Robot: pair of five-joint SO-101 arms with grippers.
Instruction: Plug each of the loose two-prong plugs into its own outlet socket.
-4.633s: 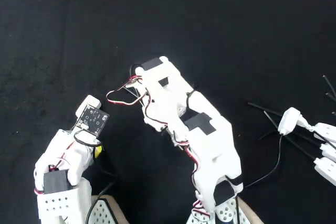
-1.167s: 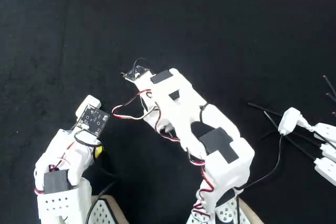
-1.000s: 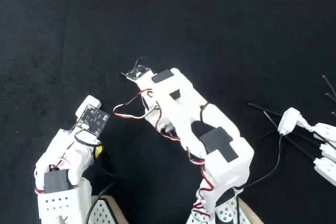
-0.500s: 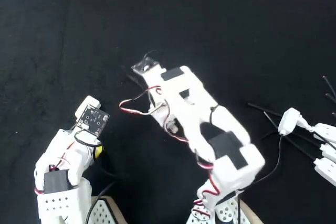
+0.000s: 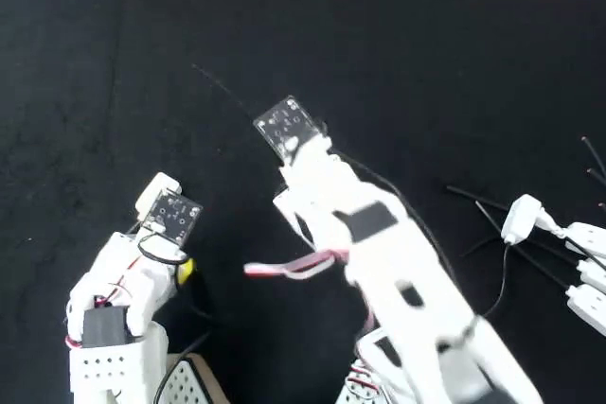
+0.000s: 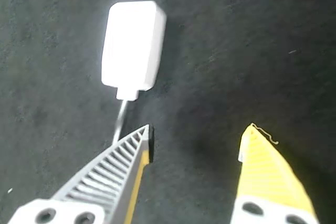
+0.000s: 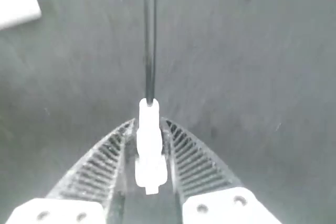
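My right gripper (image 7: 149, 124) is shut on a small white plug (image 7: 148, 145), held upright between its fingers. The plug's black cord (image 7: 149, 35) runs straight away over the black table, and its thin line (image 5: 218, 89) trails to the far left of the right arm's wrist (image 5: 287, 126). My left gripper (image 6: 199, 127) stands open just above the mat. A white rectangular block (image 6: 131, 43) with a thin cord lies a short way beyond its fingertips. The same block (image 5: 156, 186) lies at the tip of the left arm at the near left.
Several white plug and socket pieces (image 5: 523, 218) with black cords (image 5: 492, 290) lie at the right edge of the table (image 5: 426, 63). Another white piece (image 7: 16, 3) pokes into the right wrist view's corner. Cables and a red bar sit beyond the far edge.
The right arm has unfolded and stretched out, its wrist rising and swinging farther away, so the cord now trails far left. The left arm has stayed in place.
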